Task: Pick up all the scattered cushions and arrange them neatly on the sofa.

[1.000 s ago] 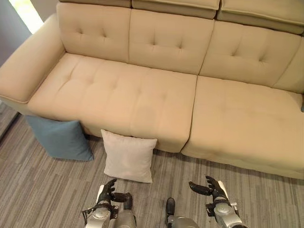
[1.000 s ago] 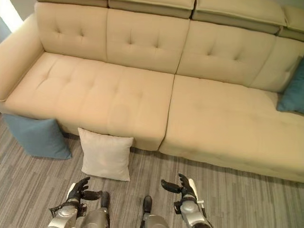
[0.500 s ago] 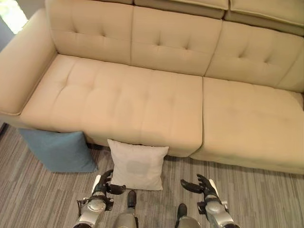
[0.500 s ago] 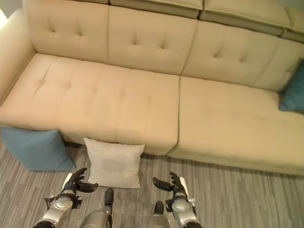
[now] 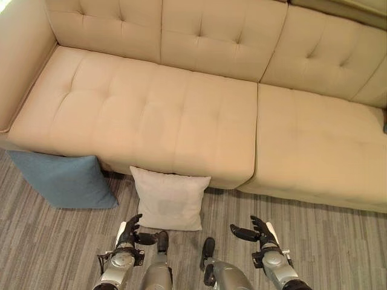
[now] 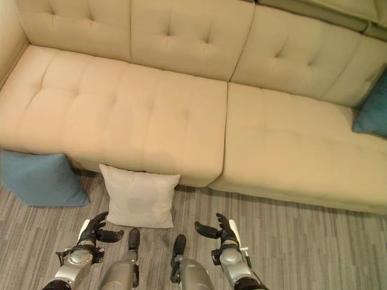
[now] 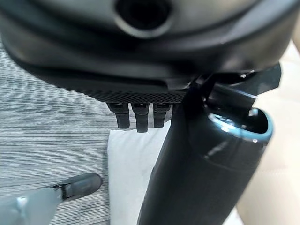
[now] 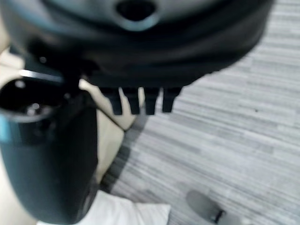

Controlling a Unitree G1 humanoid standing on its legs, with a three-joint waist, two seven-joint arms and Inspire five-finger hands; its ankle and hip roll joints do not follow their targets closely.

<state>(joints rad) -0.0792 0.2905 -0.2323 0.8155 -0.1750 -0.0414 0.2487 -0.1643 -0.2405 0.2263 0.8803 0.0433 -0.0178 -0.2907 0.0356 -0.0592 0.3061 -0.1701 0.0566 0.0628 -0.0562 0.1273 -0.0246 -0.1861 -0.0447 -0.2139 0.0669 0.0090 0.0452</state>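
My left hand (image 5: 128, 232) and my right hand (image 5: 257, 232) hover well above the grey striped carpet floor (image 5: 338, 241), both empty, fingers loosely spread with thumbs held apart. Just beyond my left hand, a square white fabric cushion (image 5: 168, 199) stands on the floor, leaning against the front of the beige tufted upholstered sofa (image 5: 163, 115). Further to my left, a blue fabric cushion (image 5: 63, 181) also rests on the floor, propped against the sofa's front near the armrest end. Far off to my right, a teal cushion (image 6: 372, 112) sits on the sofa seat against the backrest.
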